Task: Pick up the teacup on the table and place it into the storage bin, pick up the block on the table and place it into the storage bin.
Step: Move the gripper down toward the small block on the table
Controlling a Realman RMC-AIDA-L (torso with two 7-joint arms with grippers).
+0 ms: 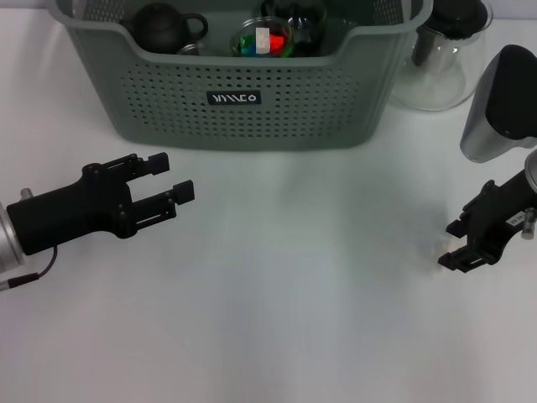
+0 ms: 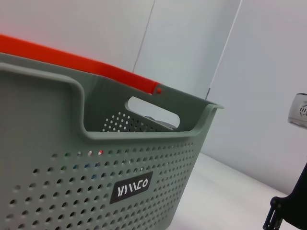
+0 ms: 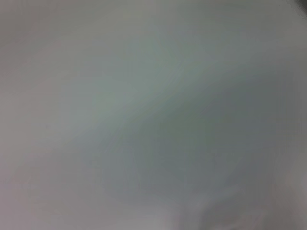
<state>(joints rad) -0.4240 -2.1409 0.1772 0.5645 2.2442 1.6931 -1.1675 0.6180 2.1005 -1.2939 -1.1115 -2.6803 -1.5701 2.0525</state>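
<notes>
- A grey-green storage bin (image 1: 243, 101) with perforated walls and a black label is seen at the far edge of the white table (image 1: 294, 319), near the middle.
- Inside the bin, a small clear teacup (image 1: 262, 38) holding coloured blocks (image 1: 252, 44) is seen, beside a dark teapot (image 1: 164, 27).
- A clear glass pitcher (image 1: 440, 59) is placed just beside the bin, toward the far right corner.
- The left gripper (image 1: 168, 189) is held above the table near the left edge, in front of the bin, its fingers spread apart with nothing between them.
- The right gripper (image 1: 470, 248) is held near the right edge, its fingers partly open.
</notes>
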